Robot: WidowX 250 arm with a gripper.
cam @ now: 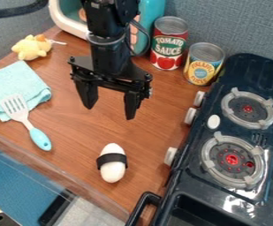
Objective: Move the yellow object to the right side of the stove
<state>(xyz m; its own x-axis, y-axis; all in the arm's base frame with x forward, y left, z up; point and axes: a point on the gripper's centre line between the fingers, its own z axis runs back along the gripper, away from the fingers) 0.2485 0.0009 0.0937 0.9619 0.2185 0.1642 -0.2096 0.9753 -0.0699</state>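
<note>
The yellow object is a small plush toy (32, 47) with an orange part, lying on the wooden counter at the upper left, behind a light blue cloth. My gripper (109, 108) hangs over the middle of the counter, to the right of the toy, with its two fingers spread apart and nothing between them. The dark stove (191, 193) stands along the right side, with two round burners and white knobs on its left edge.
A spatula (21, 115) lies partly on the cloth (35, 84). A white egg-shaped item (113, 170) with a black band sits near the counter's front. Two cans, tomato sauce (168, 44) and pineapple (203, 64), stand at the back beside a teal-and-white object (153, 9).
</note>
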